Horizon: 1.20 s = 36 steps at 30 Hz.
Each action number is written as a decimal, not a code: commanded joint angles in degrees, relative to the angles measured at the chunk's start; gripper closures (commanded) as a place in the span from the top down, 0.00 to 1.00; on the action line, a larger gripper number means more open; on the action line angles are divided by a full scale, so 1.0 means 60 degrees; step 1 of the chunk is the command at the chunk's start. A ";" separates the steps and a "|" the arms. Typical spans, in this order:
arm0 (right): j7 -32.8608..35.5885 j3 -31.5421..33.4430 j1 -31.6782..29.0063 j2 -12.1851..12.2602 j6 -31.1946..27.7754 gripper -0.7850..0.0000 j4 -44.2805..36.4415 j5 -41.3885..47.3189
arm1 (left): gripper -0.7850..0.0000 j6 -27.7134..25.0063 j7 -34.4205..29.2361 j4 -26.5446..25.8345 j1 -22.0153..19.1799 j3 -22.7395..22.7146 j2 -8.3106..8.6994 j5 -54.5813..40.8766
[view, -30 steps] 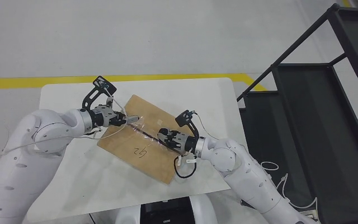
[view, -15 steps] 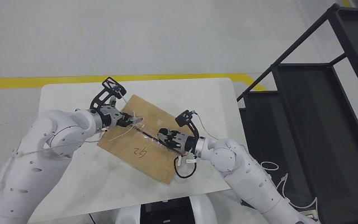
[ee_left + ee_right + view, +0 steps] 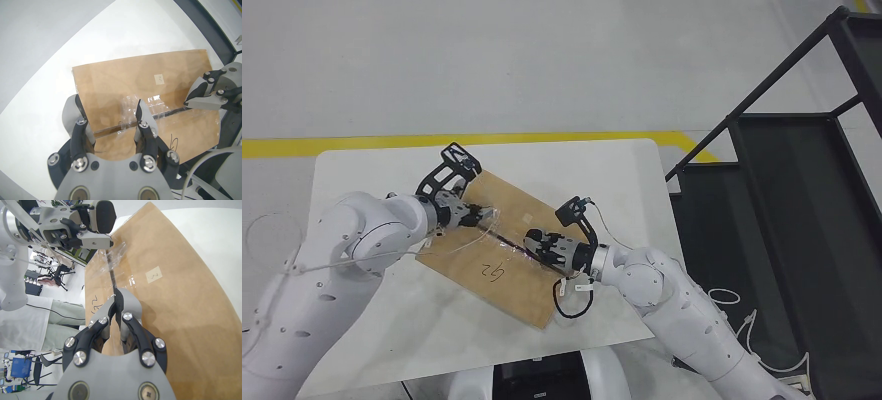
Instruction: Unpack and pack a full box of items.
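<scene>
Evidently, little had been done: the box (image 3: 492,255), at the centre of the top view, was seen closed, its clear tape (image 3: 130,103) only partly lifted from the seam (image 3: 107,132). The left gripper (image 3: 109,106) was held spread about the crumpled tape, perhaps touching it. The right gripper (image 3: 116,295) was pressed together, tips laid on the seam at mid-box.

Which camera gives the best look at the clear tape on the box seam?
The left wrist view: the clear tape lies wrinkled across the box seam, between the fingers of the open left gripper. The right wrist view shows its crumpled end lifted off the seam; the top view gives a faint glint.
</scene>
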 commanded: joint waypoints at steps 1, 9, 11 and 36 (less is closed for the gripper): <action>0.0000 0.0000 0.0000 0.0000 0.0000 0.00 0.0000 0.0000 | 0.81 -0.0093 -0.0127 -0.0055 -0.0003 0.0044 -0.0009 -0.0011; 0.0000 0.0000 0.0000 0.0000 0.0000 0.00 0.0000 0.0000 | 1.00 -0.0091 -0.0520 -0.0001 -0.0059 0.0243 -0.0065 0.0222; 0.0000 0.0000 0.0000 0.0000 0.0000 0.00 0.0000 0.0000 | 1.00 0.0008 -0.0477 0.0079 -0.0108 0.0275 -0.0089 0.0352; 0.0000 0.0000 0.0000 0.0000 0.0000 0.00 0.0000 0.0000 | 0.00 0.0230 -0.0805 0.0686 -0.0632 0.0984 -0.0472 0.0470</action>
